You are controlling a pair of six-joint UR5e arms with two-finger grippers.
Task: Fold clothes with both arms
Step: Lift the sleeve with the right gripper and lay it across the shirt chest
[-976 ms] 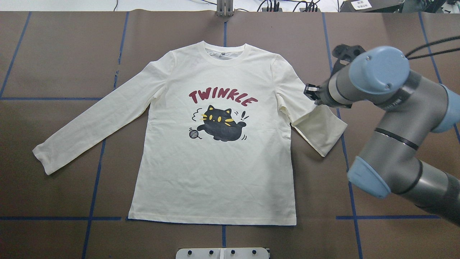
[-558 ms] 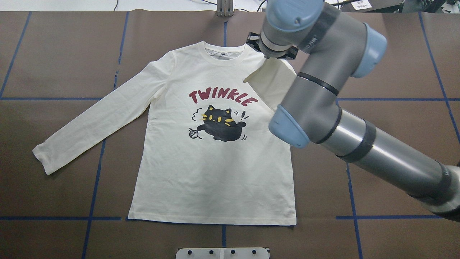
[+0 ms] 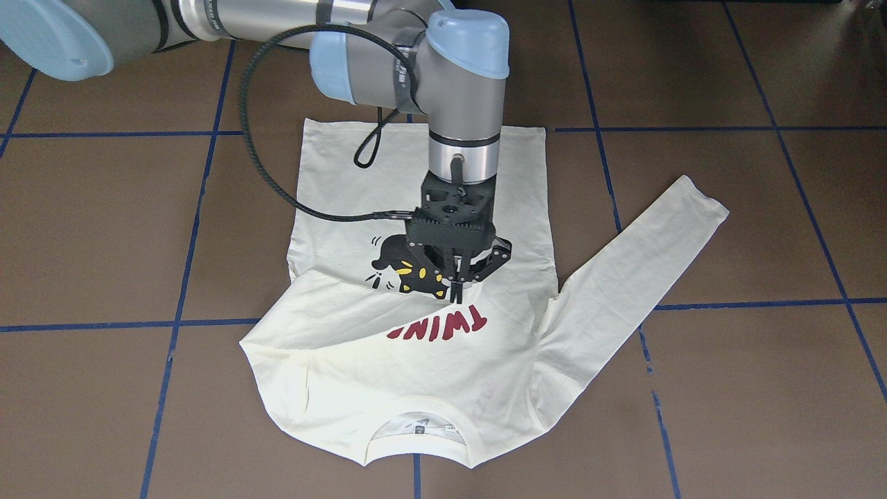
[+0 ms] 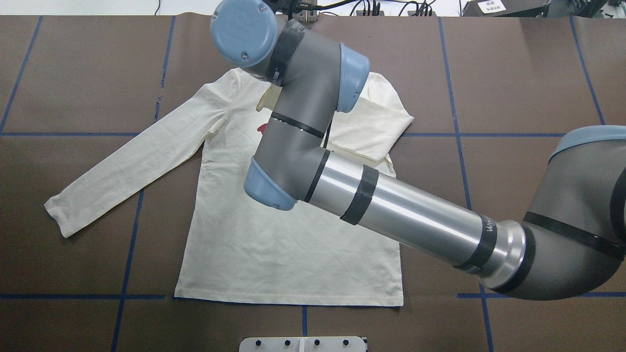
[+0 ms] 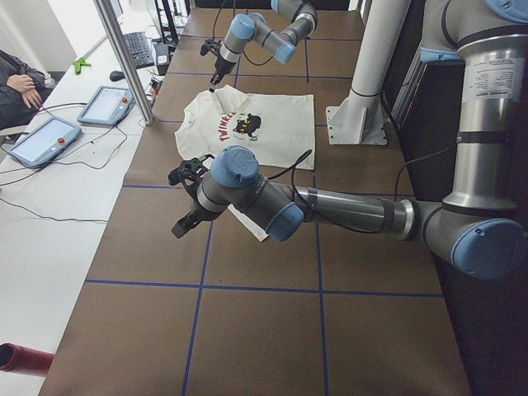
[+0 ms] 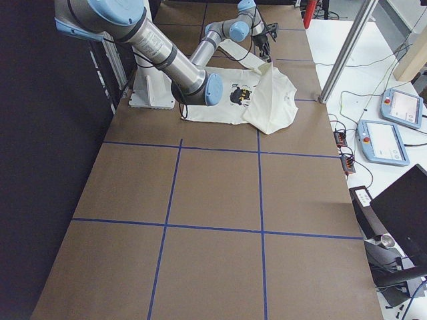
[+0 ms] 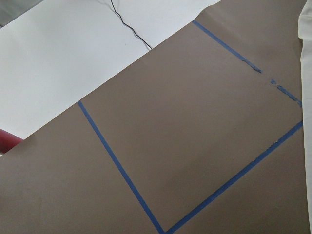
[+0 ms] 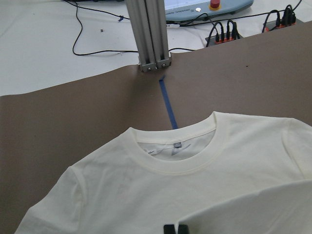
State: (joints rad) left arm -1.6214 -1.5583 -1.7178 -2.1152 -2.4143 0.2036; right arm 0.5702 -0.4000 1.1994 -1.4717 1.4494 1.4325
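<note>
The cream long-sleeved T-shirt (image 3: 416,374) lies print up on the brown table, collar away from the robot; it also shows in the overhead view (image 4: 274,244) and the right wrist view (image 8: 219,180). My right gripper (image 3: 455,294) is shut on the cuff of one sleeve (image 3: 346,312) and holds it well above the chest, over the cat print and the "TWINKLE" lettering. That sleeve is folded across the shirt. The other sleeve (image 4: 122,166) lies spread out flat. My left gripper (image 5: 181,202) hovers above bare table beside the shirt; I cannot tell if it is open or shut.
An aluminium post (image 8: 148,34) stands at the table's far edge behind the collar. A white plate (image 4: 303,343) sits at the near edge. Blue tape lines cross the brown cover. Teach pendants (image 5: 103,103) lie on the side table. The white pedestal (image 5: 359,115) stands behind the shirt.
My right arm has carried the sleeve from the shirt's right side up past the shoulder and leftward over the chest. The arm now hides most of the print from above.
</note>
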